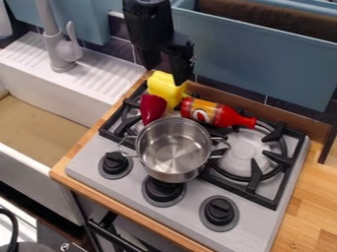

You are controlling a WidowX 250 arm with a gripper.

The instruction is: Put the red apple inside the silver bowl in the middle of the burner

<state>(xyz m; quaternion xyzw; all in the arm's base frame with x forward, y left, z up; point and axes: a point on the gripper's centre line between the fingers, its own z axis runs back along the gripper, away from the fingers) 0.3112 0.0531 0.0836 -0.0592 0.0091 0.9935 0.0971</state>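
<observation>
The black end effector (166, 75) hangs over the back of the stove, its two hard, angular fingers parted with a gap between them. Beneath it lies one yellow piece (164, 88), blocky and matte with a notched outline. Just below and a little left of the end effector is the one smooth, glossy red piece that answers to the apple (152, 108) (it tapers to a blunt point, rather more like a pepper). It lies outside the cooking vessel, near its back rim.

That vessel, the task's silver bowl (173, 152), is a single round, shiny metal pot with two looped wire handles, standing upright on the stove in front of the end effector. To the end effector's lower right, one red bottle (217, 112) with an orange and yellow label lies on its side, its narrow neck pointing right.

The stove (191, 197) is smooth grey, carries black angular grates (283, 160), and has three round, ridged black knobs (219, 210) along its front. It is set in a wooden surface (306, 197) with visible grain. Left of the end effector stand one grey faucet (60, 51) and one white sink (49, 106) with a ribbed drainboard.
</observation>
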